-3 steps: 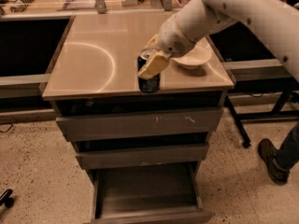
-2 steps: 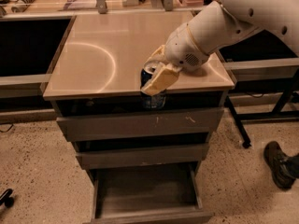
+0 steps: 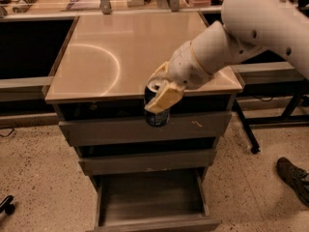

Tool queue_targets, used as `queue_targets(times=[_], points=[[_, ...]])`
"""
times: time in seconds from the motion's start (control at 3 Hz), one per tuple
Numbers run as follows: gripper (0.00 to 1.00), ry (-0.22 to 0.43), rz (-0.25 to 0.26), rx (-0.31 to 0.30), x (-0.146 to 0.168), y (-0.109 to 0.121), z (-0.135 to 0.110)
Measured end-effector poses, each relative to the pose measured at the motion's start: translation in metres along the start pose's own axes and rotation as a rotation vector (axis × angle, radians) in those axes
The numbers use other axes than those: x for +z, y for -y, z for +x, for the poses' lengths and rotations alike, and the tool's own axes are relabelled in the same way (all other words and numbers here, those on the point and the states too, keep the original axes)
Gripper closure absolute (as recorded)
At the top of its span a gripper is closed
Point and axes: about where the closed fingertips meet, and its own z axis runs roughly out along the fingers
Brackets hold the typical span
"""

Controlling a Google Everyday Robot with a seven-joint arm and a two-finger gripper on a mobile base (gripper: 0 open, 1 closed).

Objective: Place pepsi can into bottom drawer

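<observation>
Pepsi can (image 3: 157, 118), just one, hangs gripped in the pincer (image 3: 157, 88) before three drawers (image 3: 111, 131), bottom drawer (image 3: 149, 199) open.

- Warm light is coming from above — it is making a bright curved shine on the cabinet top (image 3: 104, 57).
- The gripper (image 3: 158, 90) is hanging at the top's front edge, gripping the pepsi can (image 3: 157, 117), which is looking dark in its shade.
- Soft shadow is filling the bottom drawer (image 3: 149, 197).
</observation>
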Motion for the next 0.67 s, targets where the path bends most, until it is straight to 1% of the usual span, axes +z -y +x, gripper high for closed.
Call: queue_targets(times=[0.33, 0.67], points=[[1.00, 0.066, 0.008, 0.002, 0.042, -0.035, 0.029], [1.00, 0.098, -0.025, 0.057, 0.101, -0.074, 0.088]])
